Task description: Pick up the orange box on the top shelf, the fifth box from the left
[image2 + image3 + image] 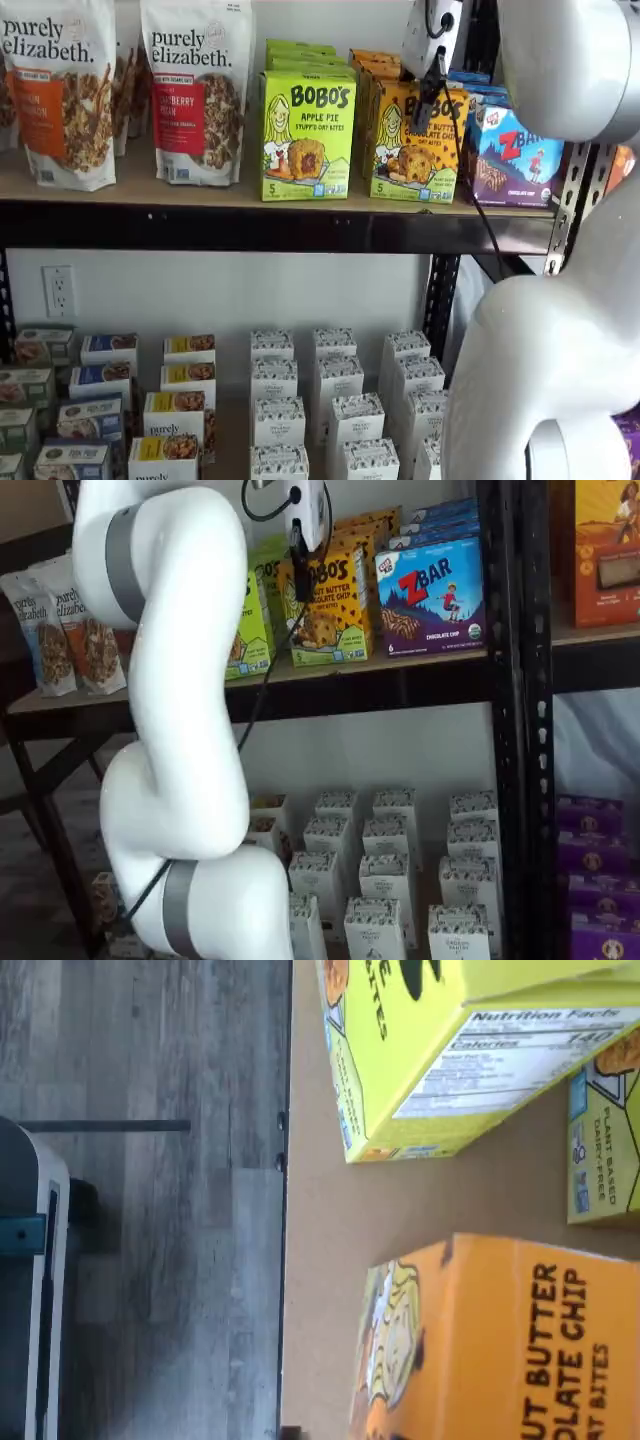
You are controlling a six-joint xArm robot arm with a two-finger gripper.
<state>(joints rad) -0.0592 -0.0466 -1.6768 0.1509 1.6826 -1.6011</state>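
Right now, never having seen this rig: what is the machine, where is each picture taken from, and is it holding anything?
The machine is a white jointed robot arm that takes boxed goods from shelves. Its tool, a white body with two black fingers, hangs in front of the orange-yellow cardboard Bobo's box.

Two pictures come from fixed cameras facing the shelves. The third comes from a camera on the wrist, looking down onto that same box.

The tan wooden top shelf also holds a lime-green Bobo's Apple Pie box, a blue-purple Zbar box and granola bags. Small white boxes stand lower down.

The fingers are seen side-on, so I cannot tell whether they are open, but they are not gripping anything.
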